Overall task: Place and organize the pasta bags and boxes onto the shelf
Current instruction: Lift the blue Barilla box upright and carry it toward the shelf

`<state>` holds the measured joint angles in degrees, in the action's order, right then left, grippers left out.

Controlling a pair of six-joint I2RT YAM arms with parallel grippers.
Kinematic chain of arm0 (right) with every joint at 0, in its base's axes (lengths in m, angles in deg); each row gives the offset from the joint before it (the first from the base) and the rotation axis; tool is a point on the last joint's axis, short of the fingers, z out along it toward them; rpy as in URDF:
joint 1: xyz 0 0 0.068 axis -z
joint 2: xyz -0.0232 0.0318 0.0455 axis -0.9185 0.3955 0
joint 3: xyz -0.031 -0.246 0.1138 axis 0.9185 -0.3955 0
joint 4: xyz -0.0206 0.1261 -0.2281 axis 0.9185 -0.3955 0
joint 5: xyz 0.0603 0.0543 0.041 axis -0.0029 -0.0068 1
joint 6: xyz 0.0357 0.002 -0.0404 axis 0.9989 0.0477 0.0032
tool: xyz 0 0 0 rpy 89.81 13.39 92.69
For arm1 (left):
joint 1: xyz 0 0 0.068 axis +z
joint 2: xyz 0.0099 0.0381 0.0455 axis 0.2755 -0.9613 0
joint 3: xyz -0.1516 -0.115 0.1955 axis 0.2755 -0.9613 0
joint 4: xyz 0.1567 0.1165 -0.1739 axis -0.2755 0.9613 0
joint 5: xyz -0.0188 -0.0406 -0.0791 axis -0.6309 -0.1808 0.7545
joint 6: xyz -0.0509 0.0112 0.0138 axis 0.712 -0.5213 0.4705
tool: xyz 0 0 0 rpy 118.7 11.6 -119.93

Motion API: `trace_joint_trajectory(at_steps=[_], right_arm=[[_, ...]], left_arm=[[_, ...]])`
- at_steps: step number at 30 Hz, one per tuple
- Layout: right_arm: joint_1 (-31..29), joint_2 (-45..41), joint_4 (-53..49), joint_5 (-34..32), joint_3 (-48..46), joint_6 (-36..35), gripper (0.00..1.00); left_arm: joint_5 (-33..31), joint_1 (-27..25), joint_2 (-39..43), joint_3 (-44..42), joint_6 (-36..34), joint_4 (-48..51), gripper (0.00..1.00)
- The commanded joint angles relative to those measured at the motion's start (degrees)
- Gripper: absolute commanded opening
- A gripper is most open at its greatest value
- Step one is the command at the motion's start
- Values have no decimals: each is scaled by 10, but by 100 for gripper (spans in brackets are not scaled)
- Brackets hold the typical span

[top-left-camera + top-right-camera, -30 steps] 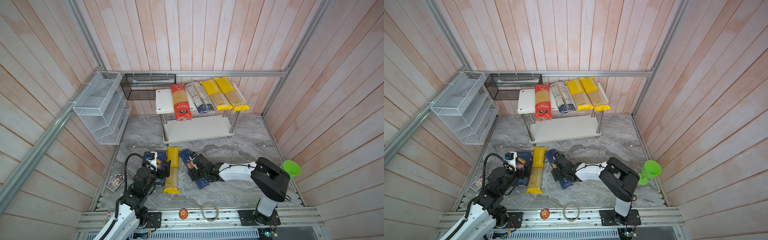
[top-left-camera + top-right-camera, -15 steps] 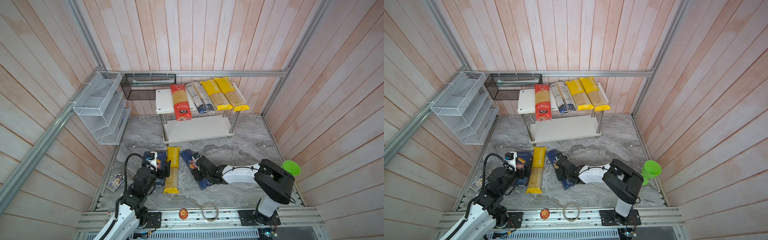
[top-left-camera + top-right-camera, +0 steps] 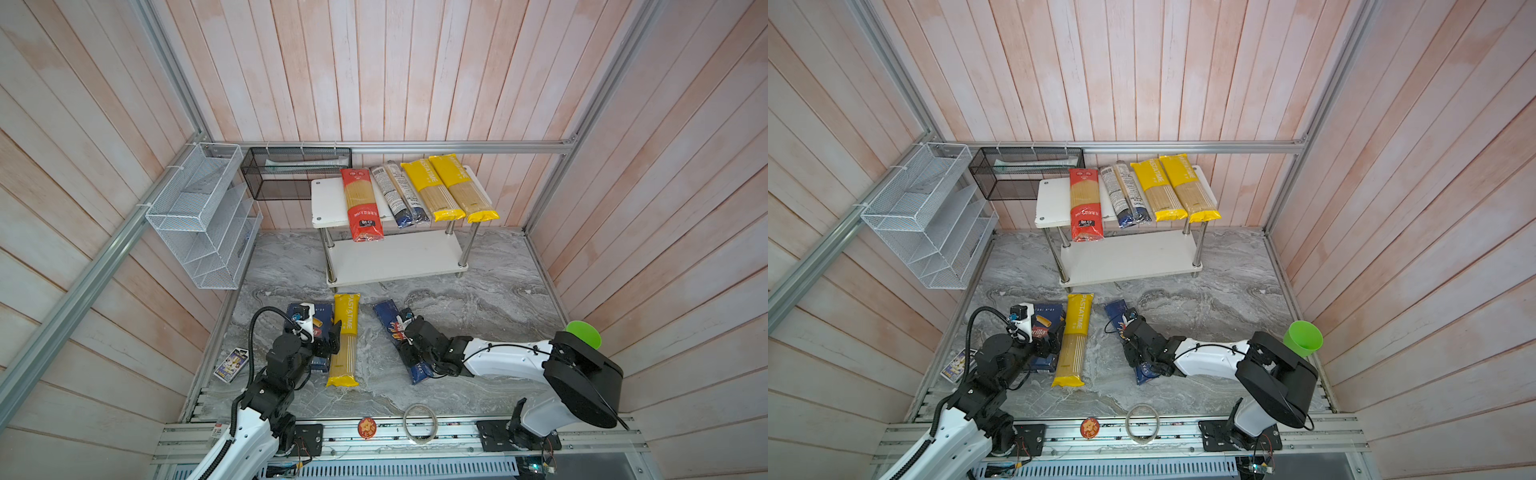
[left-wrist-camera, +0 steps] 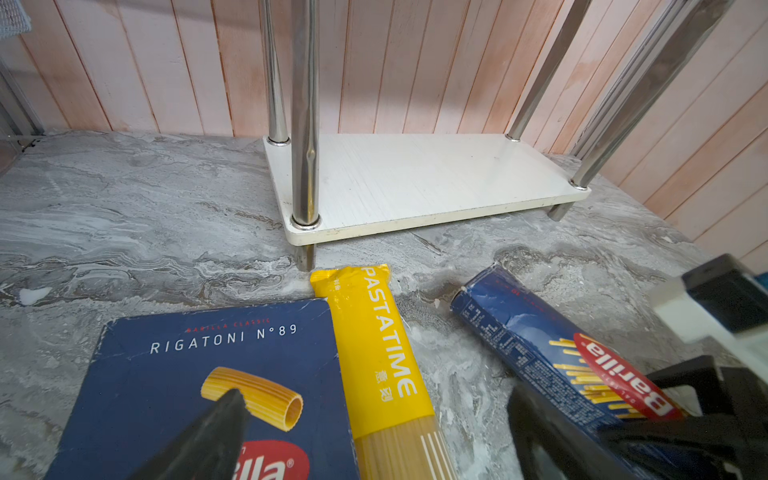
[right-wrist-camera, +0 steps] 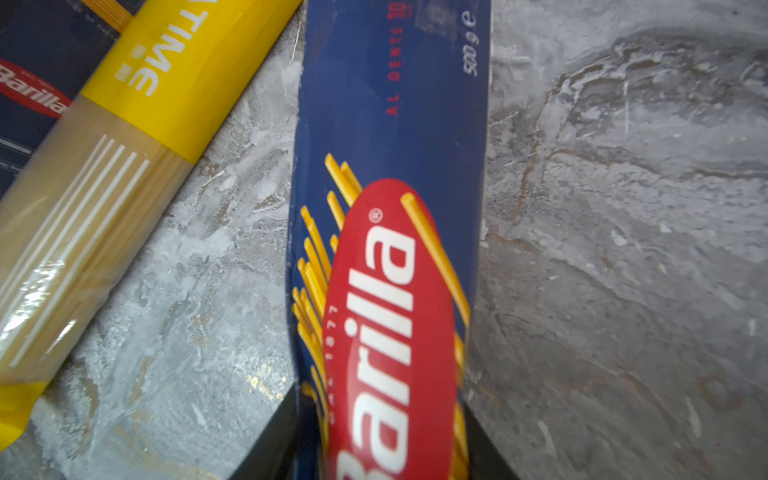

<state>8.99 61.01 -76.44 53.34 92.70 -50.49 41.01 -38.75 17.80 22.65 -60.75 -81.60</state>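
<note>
Two-tiered shelf [image 3: 395, 257] at bench [image 3: 498, 299] back, four bags [image 3: 361, 203] on top. Nearer, flat on bench: rigatoni box [image 4: 187, 374], yellow bag [image 3: 345, 340], spaghetti box [image 5: 395, 124]. Right fingers [image 5: 266, 449] clamped on spaghetti box's long sides; left fingers [image 4: 216, 432] wide above rigatoni box.

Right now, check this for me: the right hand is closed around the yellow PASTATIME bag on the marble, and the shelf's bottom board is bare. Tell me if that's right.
One thing is wrong: the right hand is closed around the narrow Barilla spaghetti box, not the yellow PASTATIME bag beside it, as the right wrist view shows. The bottom board of the shelf is bare.
</note>
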Motion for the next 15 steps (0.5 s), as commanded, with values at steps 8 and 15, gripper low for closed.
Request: trace_joint_trajectory(at_steps=[8, 15], right_arm=[[16, -76, -15, -50, 39, -10, 38], [74, -122, -25, -22, 44, -28, 37]], left_arm=[[5, 3, 5, 15, 2, -9, 100], [6, 3, 1, 16, 2, -10, 100]])
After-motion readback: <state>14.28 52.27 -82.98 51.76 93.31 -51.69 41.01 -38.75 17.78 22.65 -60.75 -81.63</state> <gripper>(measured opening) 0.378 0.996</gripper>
